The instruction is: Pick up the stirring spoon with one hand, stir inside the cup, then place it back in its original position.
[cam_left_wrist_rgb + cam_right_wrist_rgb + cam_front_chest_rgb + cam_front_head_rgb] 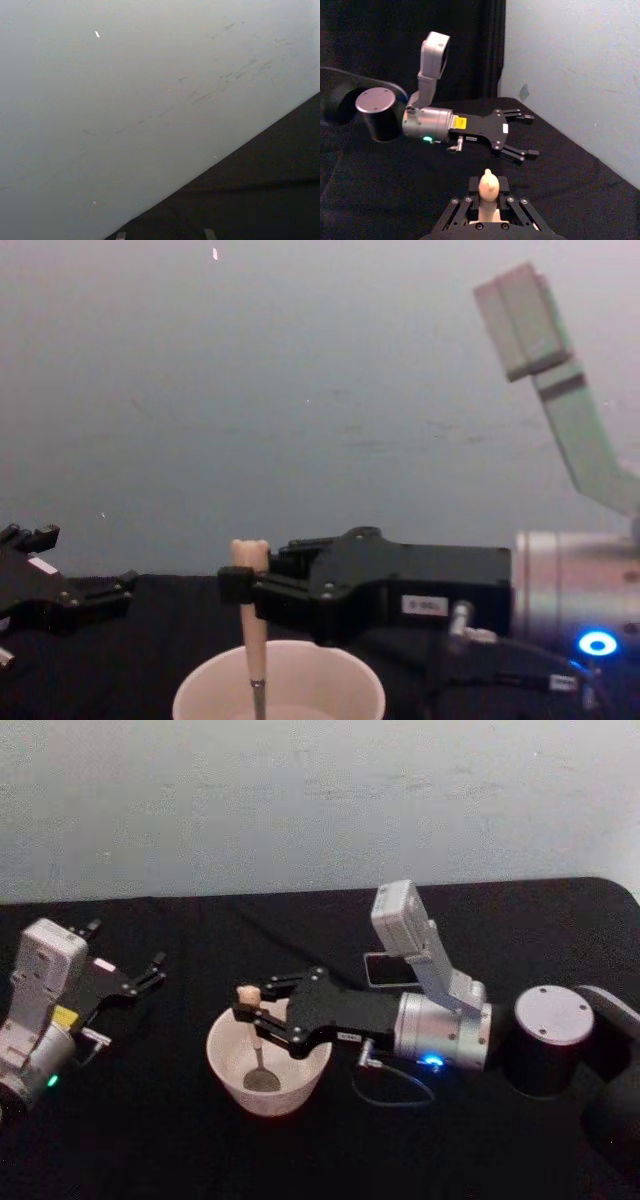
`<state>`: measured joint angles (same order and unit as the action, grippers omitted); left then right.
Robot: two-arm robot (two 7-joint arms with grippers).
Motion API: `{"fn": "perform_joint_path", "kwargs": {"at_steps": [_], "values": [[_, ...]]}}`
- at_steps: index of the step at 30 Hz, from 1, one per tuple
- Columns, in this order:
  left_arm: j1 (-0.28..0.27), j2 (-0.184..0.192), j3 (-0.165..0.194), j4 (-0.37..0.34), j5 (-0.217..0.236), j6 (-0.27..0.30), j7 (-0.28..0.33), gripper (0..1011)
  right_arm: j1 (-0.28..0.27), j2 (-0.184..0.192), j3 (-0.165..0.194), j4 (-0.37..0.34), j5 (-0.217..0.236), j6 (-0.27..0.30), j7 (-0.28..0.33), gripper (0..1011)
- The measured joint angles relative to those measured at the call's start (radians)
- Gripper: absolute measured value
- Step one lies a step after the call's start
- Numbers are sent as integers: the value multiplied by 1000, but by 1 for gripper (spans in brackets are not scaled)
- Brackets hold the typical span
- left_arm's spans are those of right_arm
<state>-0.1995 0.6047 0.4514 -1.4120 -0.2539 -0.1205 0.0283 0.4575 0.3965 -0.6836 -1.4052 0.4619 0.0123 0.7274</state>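
Your right hand [245, 1010] reaches in from the cup's right side and sits above the cup [272, 1102], its fingers clamped on the spoon [256, 1042] just below the bear head. The spoon stands close to upright over the cup. Its pale handle runs down past the rim, and its silver bowl sits low inside, near the middle of the cup's floor. You cannot tell from these views whether the bowl touches the bottom.

The cup stands upright on the black worktop [150, 1130], directly under the right hand.

Your left hand [120, 952] is parked well to the cup's left, raised off the worktop. Its fingers are spread apart and hold nothing.

The holder [380, 970] stands behind the cup and to its right, near the far side of the right arm. It is partly hidden by the camera mount on that wrist, so its mouth is hard to make out.
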Motion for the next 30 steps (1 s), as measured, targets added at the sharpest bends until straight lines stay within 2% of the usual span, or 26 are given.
{"fn": "perform_joint_path", "kwargs": {"at_steps": [7,16,23,30], "values": [[0,0,0,0,0,0,0,1001,44,-55,-14,76,-2,9,-22,212],[0,0,0,0,0,0,0,1001,101,-113,-9,187,-44,-21,-66,212],[0,0,0,0,0,0,0,1001,114,-119,8,217,-67,-30,-84,212],[0,0,0,0,0,0,0,1001,101,-94,33,195,-74,-28,-90,212]]}}
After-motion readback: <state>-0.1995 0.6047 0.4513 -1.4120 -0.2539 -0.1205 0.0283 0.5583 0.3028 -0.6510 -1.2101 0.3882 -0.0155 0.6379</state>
